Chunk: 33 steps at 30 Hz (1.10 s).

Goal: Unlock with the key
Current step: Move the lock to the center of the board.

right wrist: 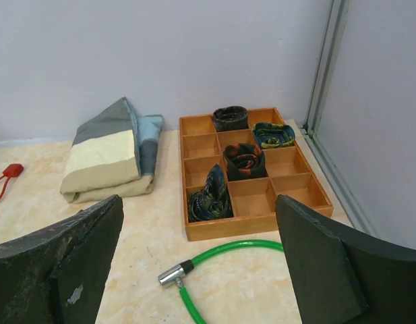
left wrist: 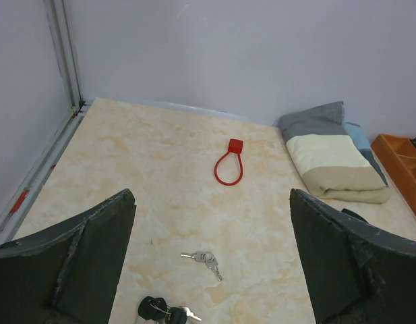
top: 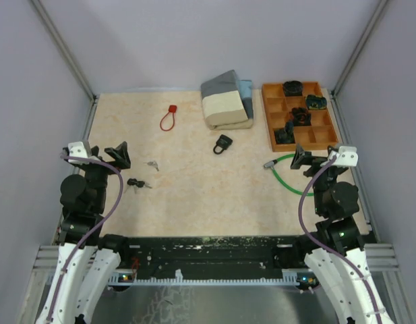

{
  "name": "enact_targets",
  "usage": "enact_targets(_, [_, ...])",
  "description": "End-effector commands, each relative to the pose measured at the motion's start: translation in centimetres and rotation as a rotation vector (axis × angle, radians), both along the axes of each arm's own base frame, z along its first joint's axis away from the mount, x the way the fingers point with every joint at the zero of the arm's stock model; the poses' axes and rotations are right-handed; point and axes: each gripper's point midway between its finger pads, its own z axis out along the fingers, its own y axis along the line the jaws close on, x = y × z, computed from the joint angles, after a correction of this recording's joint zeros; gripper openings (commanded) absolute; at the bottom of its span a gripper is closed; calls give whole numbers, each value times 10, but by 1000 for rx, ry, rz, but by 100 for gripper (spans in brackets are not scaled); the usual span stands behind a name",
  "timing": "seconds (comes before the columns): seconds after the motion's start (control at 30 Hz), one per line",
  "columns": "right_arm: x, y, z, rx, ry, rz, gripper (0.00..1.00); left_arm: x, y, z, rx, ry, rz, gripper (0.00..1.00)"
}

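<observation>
A small silver key pair lies on the table between my open left gripper's fingers; it also shows from above. A black-headed key bunch lies nearer, seen from above too. A black padlock sits mid-table. A green cable lock with a silver end lies in front of my open right gripper; it also shows from above. A red cable lock lies at the back, left of centre. My left gripper is open and empty.
A folded grey, cream and blue cloth lies at the back. A wooden compartment tray with rolled ties stands at the back right. Walls and metal frame rails enclose the table.
</observation>
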Motion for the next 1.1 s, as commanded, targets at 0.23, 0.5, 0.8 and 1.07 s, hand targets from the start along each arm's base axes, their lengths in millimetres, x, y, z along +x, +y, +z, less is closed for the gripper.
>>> enact_targets(0.23, [-3,1,17,17,-57,13,94,-7,-9,18,-45,-40,-52,100])
enact_targets(0.5, [-11,5,23,28,-101,44,94,3,-27,9,-117,96,-122,100])
enact_targets(0.8, [-10,10,22,40,-103,75,94,52,-90,-36,-191,366,-376,100])
enact_targets(1.07, [-19,8,28,37,-145,74,95,95,-169,-106,-106,662,-471,100])
